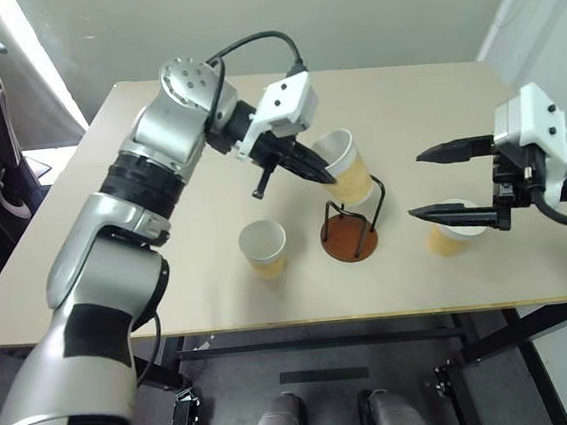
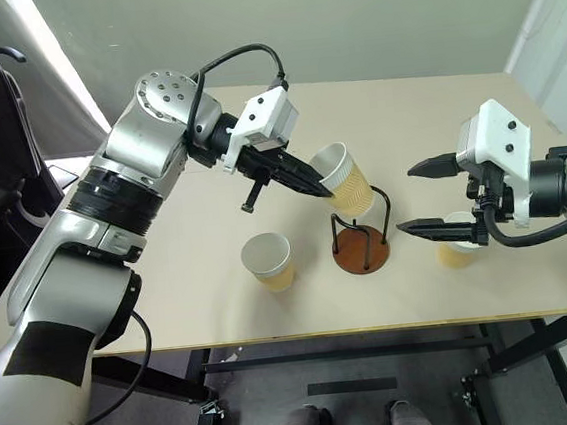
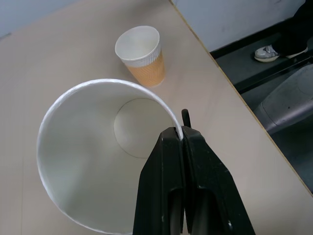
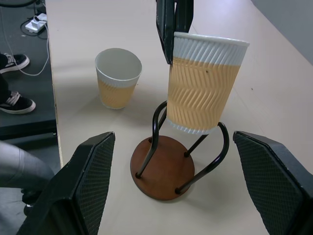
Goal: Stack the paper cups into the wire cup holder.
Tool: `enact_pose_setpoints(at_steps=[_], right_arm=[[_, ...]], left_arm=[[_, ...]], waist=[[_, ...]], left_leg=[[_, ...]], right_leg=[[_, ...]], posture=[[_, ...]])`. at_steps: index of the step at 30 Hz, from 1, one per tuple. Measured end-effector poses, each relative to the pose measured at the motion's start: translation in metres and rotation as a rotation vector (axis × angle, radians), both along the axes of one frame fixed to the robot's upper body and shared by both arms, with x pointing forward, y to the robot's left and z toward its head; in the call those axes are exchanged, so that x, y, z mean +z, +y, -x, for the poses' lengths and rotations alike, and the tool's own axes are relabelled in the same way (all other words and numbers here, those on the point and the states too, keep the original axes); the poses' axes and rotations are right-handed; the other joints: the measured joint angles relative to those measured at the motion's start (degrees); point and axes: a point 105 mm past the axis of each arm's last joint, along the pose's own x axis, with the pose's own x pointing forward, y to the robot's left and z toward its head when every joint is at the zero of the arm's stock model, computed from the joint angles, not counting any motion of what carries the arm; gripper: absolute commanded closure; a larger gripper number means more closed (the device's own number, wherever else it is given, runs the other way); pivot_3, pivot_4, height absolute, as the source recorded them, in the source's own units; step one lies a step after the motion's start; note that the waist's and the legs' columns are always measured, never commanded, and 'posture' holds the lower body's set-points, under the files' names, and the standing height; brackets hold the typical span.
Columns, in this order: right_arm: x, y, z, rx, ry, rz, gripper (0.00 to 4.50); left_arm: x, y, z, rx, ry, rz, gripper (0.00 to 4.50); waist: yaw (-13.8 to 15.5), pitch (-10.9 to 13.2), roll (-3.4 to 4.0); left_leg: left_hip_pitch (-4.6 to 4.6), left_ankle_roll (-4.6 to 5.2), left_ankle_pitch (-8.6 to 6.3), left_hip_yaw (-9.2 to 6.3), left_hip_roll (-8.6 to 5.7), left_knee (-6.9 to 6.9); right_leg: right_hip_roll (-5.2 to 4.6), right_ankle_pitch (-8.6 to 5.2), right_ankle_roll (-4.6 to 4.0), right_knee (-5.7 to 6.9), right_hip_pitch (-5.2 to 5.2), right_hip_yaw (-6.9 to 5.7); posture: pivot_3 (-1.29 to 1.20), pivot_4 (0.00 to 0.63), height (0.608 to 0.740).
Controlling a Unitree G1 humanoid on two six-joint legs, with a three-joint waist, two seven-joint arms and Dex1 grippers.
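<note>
A pale beige table (image 1: pixel 169 274) stands before a plain light wall, with dark floor showing past its near edge.

The left gripper (image 2: pixel 313 186) has its two black fingers pressed together on the white rim of the held paper cup (image 2: pixel 346 180), one finger inside the wall and one outside. That cup hangs tilted, its mouth turned up and to the left, its tan base at the top of the black wire loops of the wire cup holder (image 4: pixel 166 164); the base is not yet down on the rust-brown disc. The holder stands near the table's middle, toward the near edge.

The right gripper (image 1: pixel 451 182) hangs at the right of the holder with its fingers spread wide and nothing between them. Just under its nearer finger, a second paper cup (image 1: pixel 449 234) stands upright on the table.

A third paper cup (image 1: pixel 264 248) stands upright, mouth open, left of the holder and apart from it.
</note>
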Motion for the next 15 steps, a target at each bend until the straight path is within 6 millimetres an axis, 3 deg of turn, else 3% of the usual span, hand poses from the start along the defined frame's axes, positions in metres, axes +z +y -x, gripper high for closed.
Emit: enact_pose_setpoints(at_steps=[7, 10, 15], right_arm=[[-0.0034, -0.0008, 0.0007, -0.004, 0.008, 0.005, 0.57], [-0.0032, -0.0008, 0.0008, -0.004, 0.006, 0.006, 0.57], [-0.0029, -0.001, 0.0003, -0.008, 0.0, 0.005, 0.57]], left_arm=[[-0.0062, 0.0006, -0.0054, 0.017, -0.011, -0.024, 4.49], [-0.0095, 0.0004, -0.0076, 0.023, -0.018, -0.04, 3.82], [-0.0091, 0.0017, -0.0105, 0.032, -0.031, -0.035, 2.14]], waist=[[0.04, 0.0, 0.0], [0.03, 0.0, 0.0], [0.03, 0.0, 0.0]], left_leg=[[-0.01, 0.09, 0.03, 0.01, -0.14, 0.08], [-0.02, 0.15, 0.03, 0.02, -0.28, 0.11], [-0.06, 0.22, 0.02, -0.01, -0.42, 0.16]], right_leg=[[-0.15, 0.02, 0.14, 0.0, 0.04, 0.01], [-0.21, 0.04, 0.22, 0.0, 0.05, 0.04], [-0.29, 0.02, 0.32, -0.01, 0.05, 0.05]], posture=[[0.0, 0.15, 0.74], [0.0, 0.15, 0.74], [0.0, 0.15, 0.74]])
